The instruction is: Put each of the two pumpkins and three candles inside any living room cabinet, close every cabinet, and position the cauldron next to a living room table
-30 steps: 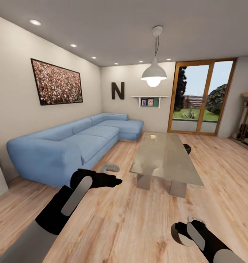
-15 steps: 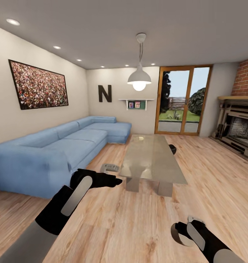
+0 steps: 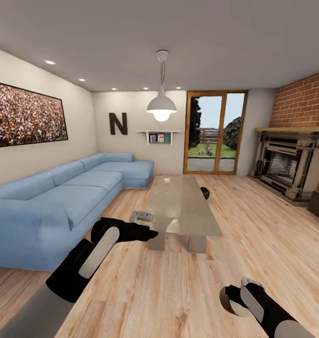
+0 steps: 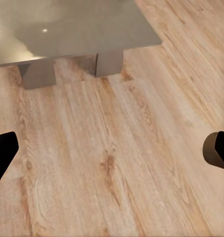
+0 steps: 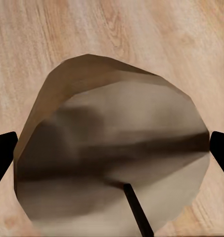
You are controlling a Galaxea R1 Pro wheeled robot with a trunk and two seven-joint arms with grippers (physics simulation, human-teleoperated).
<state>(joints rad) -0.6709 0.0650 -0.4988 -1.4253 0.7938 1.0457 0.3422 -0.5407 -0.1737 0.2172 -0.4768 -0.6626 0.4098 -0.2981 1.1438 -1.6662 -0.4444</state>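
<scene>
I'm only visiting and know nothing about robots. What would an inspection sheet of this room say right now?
Surface: light wood plank floor, bare around the arms.
Job's things: candle, beige with a dark wick, between the right fingers; low glass-topped table ahead; small black shape, likely the cauldron, on the floor at the table's right edge.
Clutter: nothing seen.
Grippers: left end effector open and empty; right end effector closed on the candle.
Cables: nothing seen.
Surroundings: blue sofa at left, glass doors at the far end, fireplace under red brick at right, hanging lamp.
</scene>
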